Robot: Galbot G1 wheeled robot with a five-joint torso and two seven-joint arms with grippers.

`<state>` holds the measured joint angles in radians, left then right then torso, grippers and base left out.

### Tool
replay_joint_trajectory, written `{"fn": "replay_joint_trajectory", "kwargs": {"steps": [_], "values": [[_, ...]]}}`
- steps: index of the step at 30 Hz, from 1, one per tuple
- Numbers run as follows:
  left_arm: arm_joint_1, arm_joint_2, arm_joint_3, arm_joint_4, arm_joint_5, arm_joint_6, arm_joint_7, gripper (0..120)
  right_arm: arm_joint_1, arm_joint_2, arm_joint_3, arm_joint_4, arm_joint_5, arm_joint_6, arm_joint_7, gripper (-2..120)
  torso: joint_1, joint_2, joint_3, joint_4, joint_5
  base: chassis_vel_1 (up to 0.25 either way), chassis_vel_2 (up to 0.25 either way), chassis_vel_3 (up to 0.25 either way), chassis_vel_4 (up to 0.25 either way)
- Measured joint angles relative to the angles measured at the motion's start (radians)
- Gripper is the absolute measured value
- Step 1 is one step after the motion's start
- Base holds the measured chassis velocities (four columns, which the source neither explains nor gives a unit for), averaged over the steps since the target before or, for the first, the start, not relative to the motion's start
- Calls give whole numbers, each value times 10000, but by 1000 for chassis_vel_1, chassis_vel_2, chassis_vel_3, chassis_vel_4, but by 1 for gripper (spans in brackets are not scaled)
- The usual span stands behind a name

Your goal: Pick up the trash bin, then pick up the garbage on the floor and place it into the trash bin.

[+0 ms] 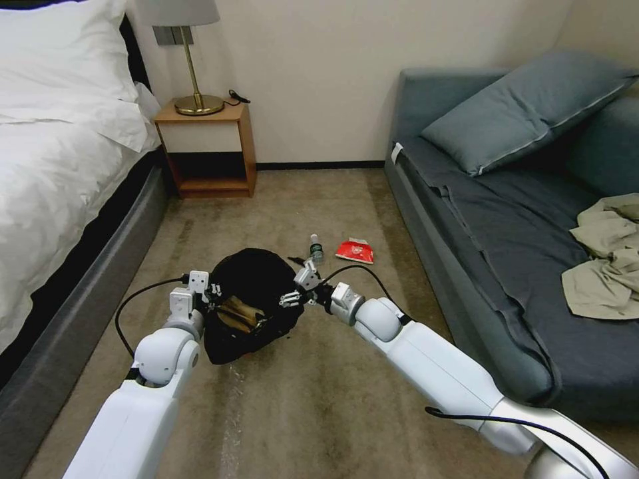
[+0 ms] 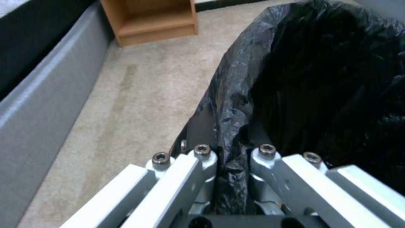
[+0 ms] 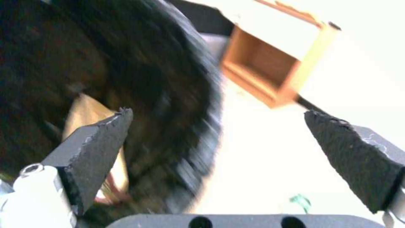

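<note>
The trash bin (image 1: pixel 256 269), lined with a glossy black bag, hangs tilted just above the carpet. My left gripper (image 1: pixel 212 291) is shut on the bin's bagged rim (image 2: pixel 230 133). Tan and yellow-brown garbage (image 1: pixel 236 314) lies inside the bin, seen as a tan paper piece (image 3: pixel 86 115) in the right wrist view. My right gripper (image 1: pixel 297 286) is open at the bin's right rim, with nothing between its fingers (image 3: pixel 97 136). A small clear bottle (image 1: pixel 315 249) and a red packet (image 1: pixel 355 251) lie on the floor just beyond the bin.
A bed (image 1: pixel 60 166) runs along the left. A wooden nightstand (image 1: pixel 208 150) with a brass lamp (image 1: pixel 193 60) stands at the far wall. A grey sofa (image 1: pixel 506 239) on the right carries a pillow and a beige garment (image 1: pixel 606 259). Carpet lies open between them.
</note>
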<state>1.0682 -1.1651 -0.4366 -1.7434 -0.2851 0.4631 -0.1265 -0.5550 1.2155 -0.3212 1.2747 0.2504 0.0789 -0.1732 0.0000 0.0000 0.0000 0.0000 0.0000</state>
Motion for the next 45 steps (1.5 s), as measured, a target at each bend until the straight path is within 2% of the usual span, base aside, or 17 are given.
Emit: {"fn": "replay_joint_trajectory", "kwargs": {"steps": [1,4,9,19,27,32,38,45], "values": [[0,45,-59,15,-5,-26,1,4,-108,-113,118,10,54,-293,281,100,0,0,0,0,0,0,0,0,0],[1,67,-93,23,-5,-47,0,4,-164,-179,179,8,78,-427,451,100,0,0,0,0,0,0,0,0,0],[7,184,-227,45,-6,-160,19,4,-592,-441,722,-216,337,-1543,1676,100,0,0,-1,0,0,0,0,0,0],[66,288,-267,-102,-18,-198,23,4,-1304,-935,1548,-279,1099,-2729,2842,100,0,1,0,0,0,0,0,0,0],[101,370,-280,-100,-20,-309,74,4,-2186,-1092,2309,127,1486,-2913,3211,100,0,1,-1,-3,1,0,0,0,0],[300,434,-387,-193,-23,-399,110,4,-2709,-848,2650,317,1513,-2903,3269,100,0,1,-1,1,0,0,0,0,0],[437,425,-420,-352,-22,-411,113,4,-2961,-619,2821,382,1520,-2856,3299,100,0,1,0,1,0,0,0,0,0],[568,383,-454,-453,13,-425,105,4,-3077,-685,2920,540,1577,-2830,3292,100,0,1,0,0,-2,0,0,0,0]]}}
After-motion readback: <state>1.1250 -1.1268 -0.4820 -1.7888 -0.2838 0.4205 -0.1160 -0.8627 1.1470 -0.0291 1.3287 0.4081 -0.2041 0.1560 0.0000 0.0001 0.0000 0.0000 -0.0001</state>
